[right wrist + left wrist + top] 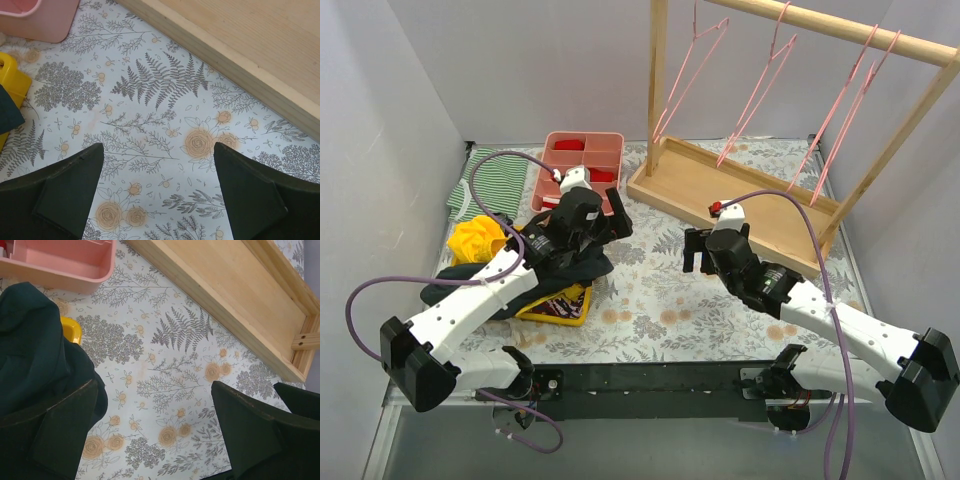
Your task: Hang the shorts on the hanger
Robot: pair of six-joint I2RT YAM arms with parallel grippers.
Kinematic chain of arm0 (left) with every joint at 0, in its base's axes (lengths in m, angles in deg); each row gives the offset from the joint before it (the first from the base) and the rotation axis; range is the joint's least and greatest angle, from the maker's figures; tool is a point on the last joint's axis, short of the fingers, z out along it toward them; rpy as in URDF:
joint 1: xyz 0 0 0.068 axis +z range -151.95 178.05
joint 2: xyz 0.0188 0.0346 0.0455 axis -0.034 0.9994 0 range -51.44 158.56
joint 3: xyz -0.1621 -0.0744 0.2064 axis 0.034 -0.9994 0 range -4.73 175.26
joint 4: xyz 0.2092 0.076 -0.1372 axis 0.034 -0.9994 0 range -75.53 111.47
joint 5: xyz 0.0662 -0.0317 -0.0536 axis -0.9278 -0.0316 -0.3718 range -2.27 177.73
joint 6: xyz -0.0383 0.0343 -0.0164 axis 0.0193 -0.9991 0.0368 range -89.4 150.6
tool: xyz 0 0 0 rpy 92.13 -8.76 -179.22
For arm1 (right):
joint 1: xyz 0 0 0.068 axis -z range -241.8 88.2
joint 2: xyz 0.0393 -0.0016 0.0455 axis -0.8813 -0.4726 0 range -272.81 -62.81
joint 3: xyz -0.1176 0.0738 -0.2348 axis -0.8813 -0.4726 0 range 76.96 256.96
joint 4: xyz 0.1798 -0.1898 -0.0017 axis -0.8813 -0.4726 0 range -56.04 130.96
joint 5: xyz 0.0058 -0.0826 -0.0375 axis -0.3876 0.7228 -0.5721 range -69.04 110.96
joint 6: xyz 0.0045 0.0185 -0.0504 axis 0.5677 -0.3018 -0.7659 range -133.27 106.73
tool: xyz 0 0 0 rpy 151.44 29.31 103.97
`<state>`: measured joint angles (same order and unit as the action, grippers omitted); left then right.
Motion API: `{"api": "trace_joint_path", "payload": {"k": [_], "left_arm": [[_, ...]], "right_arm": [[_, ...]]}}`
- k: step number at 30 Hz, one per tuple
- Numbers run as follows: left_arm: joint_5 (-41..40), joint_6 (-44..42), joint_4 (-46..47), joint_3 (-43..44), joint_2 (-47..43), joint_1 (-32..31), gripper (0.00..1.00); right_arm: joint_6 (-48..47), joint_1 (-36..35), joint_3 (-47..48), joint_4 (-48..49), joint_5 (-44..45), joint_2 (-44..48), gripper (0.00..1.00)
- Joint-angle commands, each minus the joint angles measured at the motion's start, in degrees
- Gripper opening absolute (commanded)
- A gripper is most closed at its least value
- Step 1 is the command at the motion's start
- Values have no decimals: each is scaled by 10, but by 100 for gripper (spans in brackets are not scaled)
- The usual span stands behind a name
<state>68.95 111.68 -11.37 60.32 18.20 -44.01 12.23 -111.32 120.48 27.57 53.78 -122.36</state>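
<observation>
The shorts (555, 268) lie crumpled, dark navy, on the table's left side, partly over a yellow tray (565, 308) and under my left arm. In the left wrist view they (30, 350) fill the left side, against my left finger. My left gripper (620, 222) is open and empty just right of the shorts, over bare tablecloth (155, 390). My right gripper (697, 258) is open and empty above the table's middle (159, 150); a shorts edge (7, 116) shows at far left. Several pink wire hangers (760, 85) hang on the rack's rod.
The wooden rack's base (740, 195) sits at the back right, close beyond both grippers. A pink bin (582, 160) stands at the back centre. A yellow garment (480, 238) and a green-and-white striped cloth (490, 180) lie at the left.
</observation>
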Motion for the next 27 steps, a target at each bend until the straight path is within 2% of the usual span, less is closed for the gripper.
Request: {"api": "trace_joint_path", "payload": {"k": [1, 8, 13, 16, 17, 18, 20, 25, 27], "left_arm": [[-36, 19, -40, 39, -14, 2, 98], [-65, 74, -136, 105, 2, 12, 98], [-77, 117, -222, 114, 3, 35, 98], [-36, 152, -275, 93, -9, 94, 98], [-13, 153, -281, 82, -16, 143, 98], [21, 154, -290, 61, -37, 164, 98], [23, 160, -299, 43, -60, 195, 98], [2, 200, -323, 3, -90, 212, 98], [-4, 222, -319, -17, -91, 214, 93]], "right_arm": [[-5, -1, -9, 21, -7, 15, 99], [-10, -1, -7, 29, -20, 15, 99], [-12, -2, -10, 35, -28, 19, 99], [-12, -1, -7, 31, -30, 21, 99], [-10, -1, -8, 31, -29, 22, 98], [-7, -1, -12, 35, -36, 23, 99], [-7, -1, -16, 52, -50, 25, 99], [-8, -1, -8, 61, -84, 2, 98], [-7, -1, -6, 61, -90, -4, 99]]}}
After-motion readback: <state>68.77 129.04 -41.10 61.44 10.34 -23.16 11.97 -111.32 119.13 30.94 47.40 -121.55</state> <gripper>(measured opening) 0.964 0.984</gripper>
